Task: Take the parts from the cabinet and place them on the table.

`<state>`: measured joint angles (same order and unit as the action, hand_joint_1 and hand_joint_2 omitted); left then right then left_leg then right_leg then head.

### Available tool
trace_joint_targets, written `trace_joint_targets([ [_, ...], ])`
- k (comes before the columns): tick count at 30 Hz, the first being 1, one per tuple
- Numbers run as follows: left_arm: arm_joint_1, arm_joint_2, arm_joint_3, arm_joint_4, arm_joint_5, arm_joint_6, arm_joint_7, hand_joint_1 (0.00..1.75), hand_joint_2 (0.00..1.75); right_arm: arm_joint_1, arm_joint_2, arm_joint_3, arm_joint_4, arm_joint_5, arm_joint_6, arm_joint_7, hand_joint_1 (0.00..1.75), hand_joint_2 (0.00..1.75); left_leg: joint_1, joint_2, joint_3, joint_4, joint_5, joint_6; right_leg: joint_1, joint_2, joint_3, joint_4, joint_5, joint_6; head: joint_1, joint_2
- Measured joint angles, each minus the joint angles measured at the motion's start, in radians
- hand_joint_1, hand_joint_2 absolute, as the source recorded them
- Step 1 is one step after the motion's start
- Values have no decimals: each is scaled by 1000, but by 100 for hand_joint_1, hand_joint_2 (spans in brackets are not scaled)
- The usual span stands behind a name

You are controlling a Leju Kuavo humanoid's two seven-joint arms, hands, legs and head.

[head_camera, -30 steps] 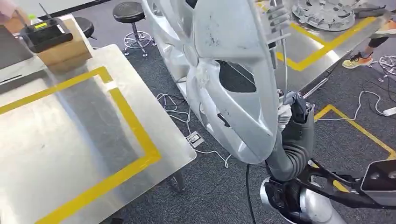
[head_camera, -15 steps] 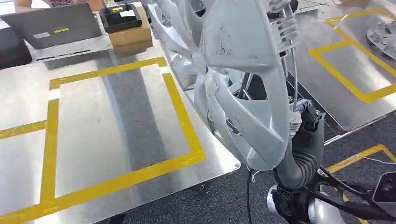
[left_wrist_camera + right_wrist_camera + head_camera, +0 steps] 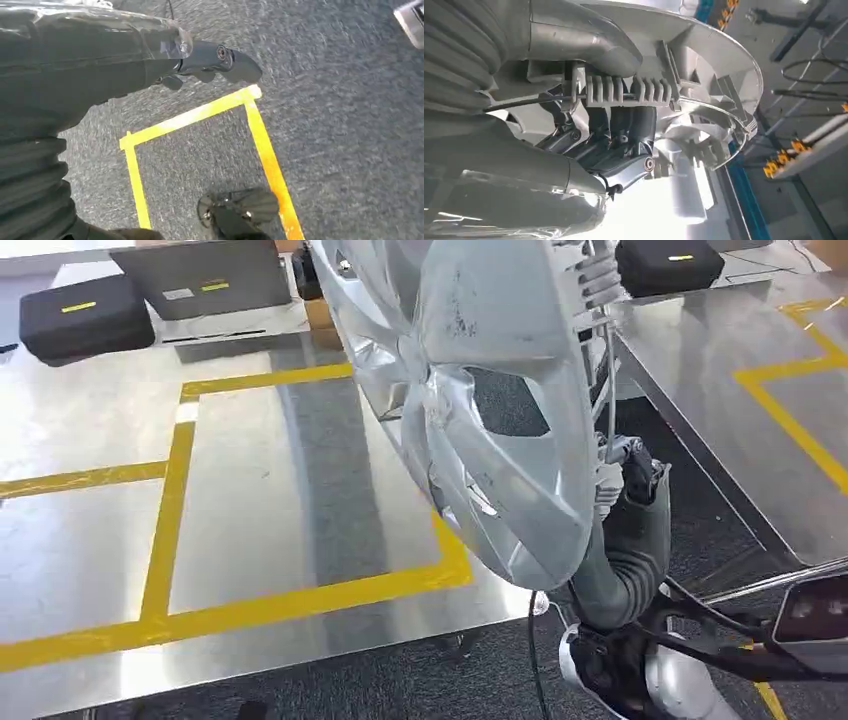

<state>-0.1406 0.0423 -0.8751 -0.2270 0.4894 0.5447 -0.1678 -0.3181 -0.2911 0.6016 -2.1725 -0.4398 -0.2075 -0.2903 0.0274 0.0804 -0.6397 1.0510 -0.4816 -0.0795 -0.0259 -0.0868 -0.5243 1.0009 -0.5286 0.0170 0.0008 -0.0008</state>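
Right hand (image 3: pixel 619 145) fingers (image 3: pixel 634 125) grip the hubcap (image 3: pixel 490 410) from behind, high at frame centre, over the surface (image 3: pixel 250 500). Left hand (image 3: pixel 215 60) hangs empty, fingers loosely apart. Best lowered flat inside the yellow tape square (image 3: pixel 170 530).

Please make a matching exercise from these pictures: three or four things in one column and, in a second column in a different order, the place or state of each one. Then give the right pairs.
Things:
1. silver wheel cover
2. left hand
3. black case
4. yellow tape rectangle

Places or states:
A. hangs over grey carpet, holding nothing
B. marked on the steel table
C. held up, tilted, by the right hand
D. lies at the table's far left corner

Right pairs: 1-C, 2-A, 3-D, 4-B
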Motion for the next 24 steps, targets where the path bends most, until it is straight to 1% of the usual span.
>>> trace_joint_targets([
  [1,0,-6,0,-2,0,0,0,0,175,-1,0,1,0,0,0,1,175,175,-4,42,-4,7,5,13,8,-3,-2,7,-7,9,-9,0],
  [2,0,-1,0,-1,1,0,0,0,175,-1,0,0,0,0,1,1,175,175,-7,25,-8,13,1,38,8,-7,-1,10,-9,14,-7,0],
  [3,1,0,0,0,2,1,0,0,175,-1,0,1,1,0,3,1,175,175,-10,18,-10,14,-2,48,8,-16,4,8,-9,18,4,0],
  [5,0,1,0,0,2,1,0,0,175,-2,0,0,1,0,4,0,175,175,-8,-10,-12,12,0,63,3,-34,10,3,-14,26,0,0],
  [6,-1,2,0,0,2,1,0,0,175,-3,0,0,2,-1,4,0,175,175,-6,-23,-12,11,3,70,-2,9,7,14,-32,32,9,0],
  [7,-2,2,0,0,2,1,0,0,175,-2,0,0,2,0,4,0,175,175,-6,-35,-12,11,4,74,-3,49,-7,52,-66,31,13,0],
  [8,-4,2,0,0,2,1,0,0,175,-1,0,0,2,0,4,0,175,175,-8,-49,-12,11,5,80,-1,68,-36,127,-109,29,22,0],
  [9,-5,1,0,0,2,1,-1,0,175,-1,0,0,2,0,4,0,175,175,-12,-65,-13,11,6,83,1,76,-76,219,-150,28,29,0],
  [10,-5,0,0,-1,2,1,-2,0,175,0,0,0,2,0,4,0,175,175,-16,-80,-13,11,7,86,4,78,-107,286,-172,24,35,0],
  [11,-5,0,0,-1,2,1,-2,0,175,2,-1,0,3,0,4,0,175,175,-20,-91,-12,11,8,89,8,78,-124,318,-170,18,38,0],
  [12,-5,0,0,-1,2,1,-2,0,175,3,-1,0,3,-1,3,0,175,175,-24,-104,-12,11,9,91,11,80,-122,302,-145,9,41,0],
  [13,-5,0,0,-1,4,1,-3,0,175,3,-1,0,3,1,-1,1,175,175,-28,-116,-11,11,10,93,16,81,-104,250,-103,-1,45,0],
  [14,-5,0,0,-1,5,3,-3,0,175,3,-1,0,3,10,-11,1,175,175,-33,-127,-9,11,11,94,23,85,-69,160,-47,-17,50,0],
  [15,-4,-1,0,-1,5,3,-3,0,175,3,-1,0,3,28,-27,5,175,175,-36,-134,-7,11,12,95,32,93,-35,72,-2,-38,52,0],
  [16,-3,-7,0,-2,6,4,-4,0,175,6,-1,1,3,49,-43,9,175,175,-39,-137,-8,10,14,92,34,97,-23,52,-18,-54,45,0],
  [17,-2,-5,0,-1,8,5,-5,0,175,11,0,1,3,88,-67,18,175,175,-33,-139,-11,10,17,90,38,97,-20,37,-8,-53,40,0],
  [18,0,-8,0,-1,10,6,-6,0,175,16,2,3,3,143,-96,41,175,175,-36,-139,-16,13,7,89,40,96,-19,21,-14,-51,47,0],
  [19,4,-8,0,-1,15,6,-8,0,175,22,5,6,6,227,-129,75,175,175,-34,-133,-17,12,9,108,36,95,-13,16,-22,5,50,0],
  [20,9,-8,0,-1,18,6,-10,0,175,31,8,12,11,309,-157,120,175,175,-34,-129,-13,11,4,97,36,98,-13,15,-20,7,43,0],
  [21,13,-9,0,-1,21,6,-11,0,175,36,9,19,22,359,-169,151,175,175,-31,-124,-10,11,5,96,39,99,-12,15,-19,-21,43,0],
  [22,14,-10,0,-1,23,6,-11,0,175,42,11,29,42,369,-175,166,175,175,-31,-119,-9,10,6,96,39,101,-10,15,-18,-15,43,0],
  [24,14,-10,-1,-1,19,6,-8,0,175,46,24,45,85,366,-173,180,175,175,-31,-111,-7,7,7,94,39,109,-9,15,-15,-15,43,0],
])
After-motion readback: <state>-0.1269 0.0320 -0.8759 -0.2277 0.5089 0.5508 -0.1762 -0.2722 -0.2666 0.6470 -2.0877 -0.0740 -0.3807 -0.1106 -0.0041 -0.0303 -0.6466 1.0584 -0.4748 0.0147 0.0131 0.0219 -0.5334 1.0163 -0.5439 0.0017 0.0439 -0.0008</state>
